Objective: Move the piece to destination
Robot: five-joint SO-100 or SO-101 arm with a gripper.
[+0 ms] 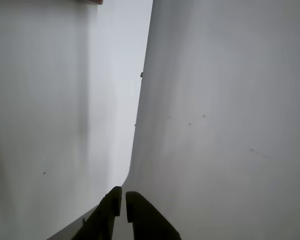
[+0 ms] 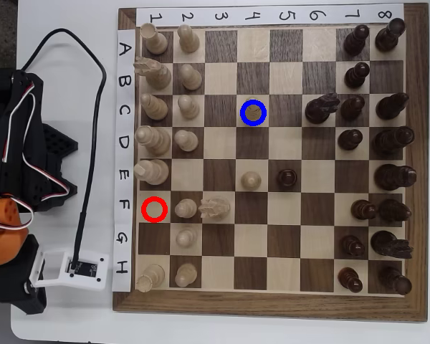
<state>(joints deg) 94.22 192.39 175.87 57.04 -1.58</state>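
In the overhead view, the arm (image 2: 18, 143) sits off the board's left edge, partly cut off by the frame. The red-ringed square (image 2: 154, 209) is empty. Further right, the piece (image 2: 253, 112) stands upright inside the blue ring on the destination (image 2: 253, 123), so the task appears complete. The piece is judged light, rigid, smooth and easily toppled. It is best pinched below the knob. In the wrist view, the end effector (image 1: 124, 200) is clenched on nothing, over bare white surface (image 1: 230, 125). The board is not visible there.
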